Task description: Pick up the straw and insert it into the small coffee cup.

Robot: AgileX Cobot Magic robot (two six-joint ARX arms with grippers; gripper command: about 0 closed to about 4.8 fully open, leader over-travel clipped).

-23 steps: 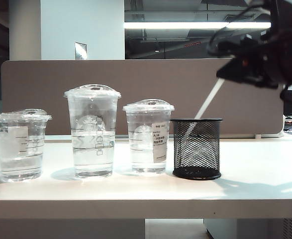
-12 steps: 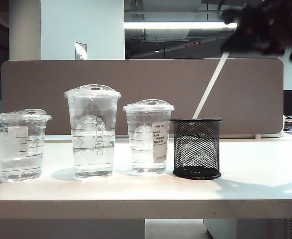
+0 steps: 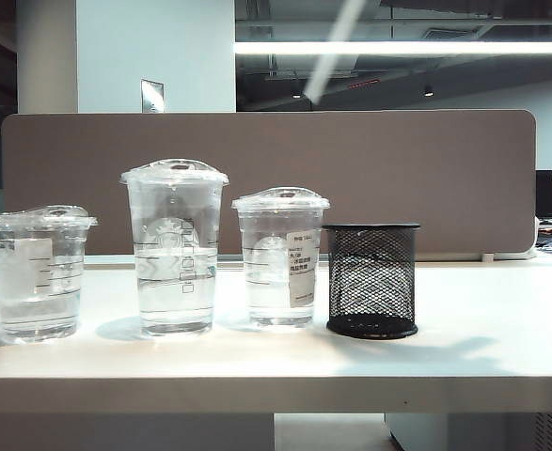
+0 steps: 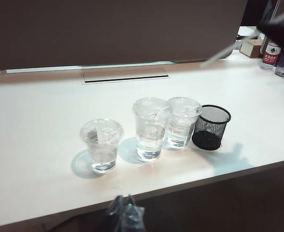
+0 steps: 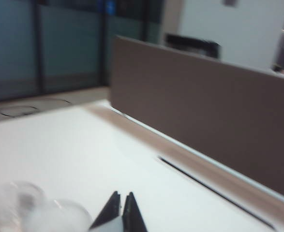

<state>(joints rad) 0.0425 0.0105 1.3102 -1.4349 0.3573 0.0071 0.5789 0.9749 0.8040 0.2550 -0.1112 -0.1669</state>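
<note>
The straw (image 3: pixel 335 49) hangs slanted and blurred high above the cups, clear of the black mesh holder (image 3: pixel 371 280). The left wrist view shows the straw (image 4: pixel 226 52) as a pale streak beside the dark right arm (image 4: pixel 283 30). My right gripper (image 5: pixel 122 194) is shut, with the straw's white end (image 5: pixel 113 225) between its jaws; it is out of the exterior view. The small coffee cup (image 3: pixel 39 272) stands lidded at the far left of the row, also visible (image 4: pixel 102 145) from the left wrist. My left gripper (image 4: pixel 125 196) hovers shut and empty off the table's front edge.
A tall clear cup (image 3: pixel 175 246) and a medium clear cup (image 3: pixel 280 256) stand between the small cup and the mesh holder. A brown partition (image 3: pixel 266 183) runs along the table's back. Bottles and a box (image 4: pixel 270 50) sit at the far right corner.
The right gripper has risen out of the top of the exterior view, lifting the straw out of the mesh holder and carrying it up and leftward. The left arm has stayed still.
</note>
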